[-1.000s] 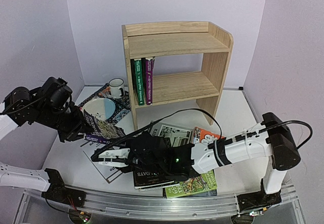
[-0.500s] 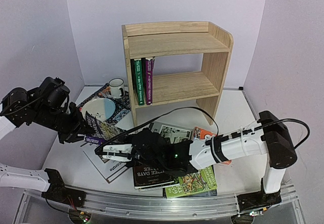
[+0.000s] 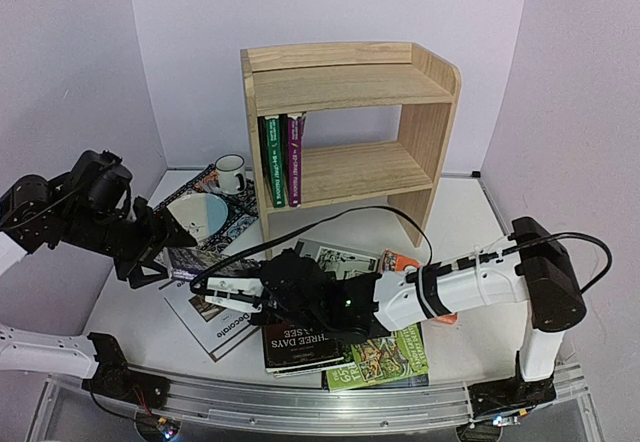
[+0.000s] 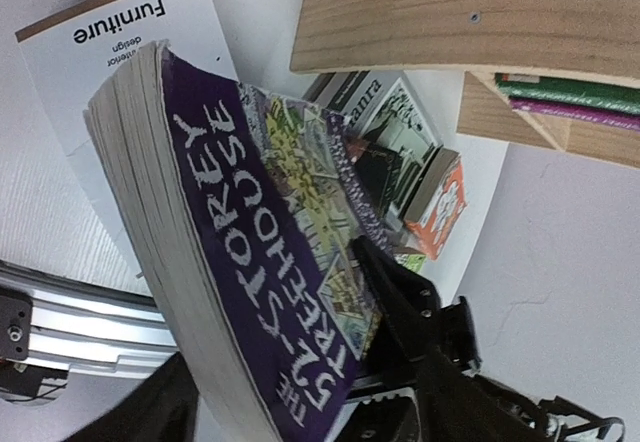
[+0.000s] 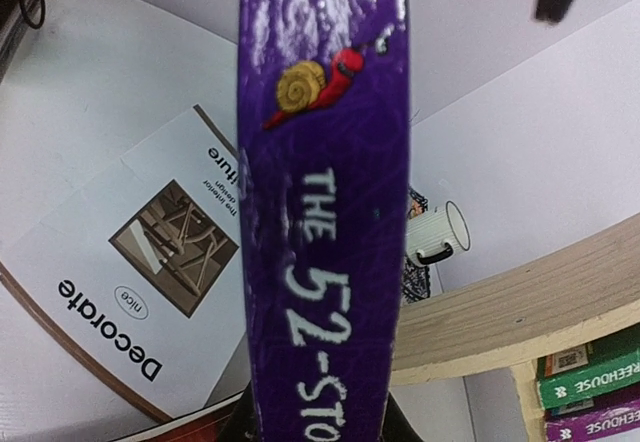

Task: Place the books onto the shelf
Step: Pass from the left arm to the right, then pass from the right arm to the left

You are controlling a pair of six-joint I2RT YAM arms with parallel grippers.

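A purple "52-Storey Treehouse" book (image 3: 200, 260) hangs low over the table left of the shelf (image 3: 350, 82). My left gripper (image 3: 170, 247) stands open, its fingers either side of the book (image 4: 270, 252). My right gripper (image 3: 222, 287) reaches in from the right. In the right wrist view it (image 5: 318, 427) is shut on the book's spine (image 5: 325, 162). Green and purple books (image 3: 280, 157) stand on the lower tier. The white "Decorate" book (image 3: 215, 327), a dark book (image 3: 300, 347), a green paperback (image 3: 385, 362) and an orange one (image 3: 405, 262) lie on the table.
A white mug (image 3: 230, 172) and a pale bowl (image 3: 197, 212) sit on a patterned mat (image 3: 235, 217) left of the shelf. A black cable (image 3: 380, 217) loops over the right arm. A metal rail (image 3: 300, 402) runs along the near edge.
My left gripper has opened round the purple book and drawn back a little. My right gripper has moved slightly towards the shelf and closed on the book's spine. The book now lies flatter.
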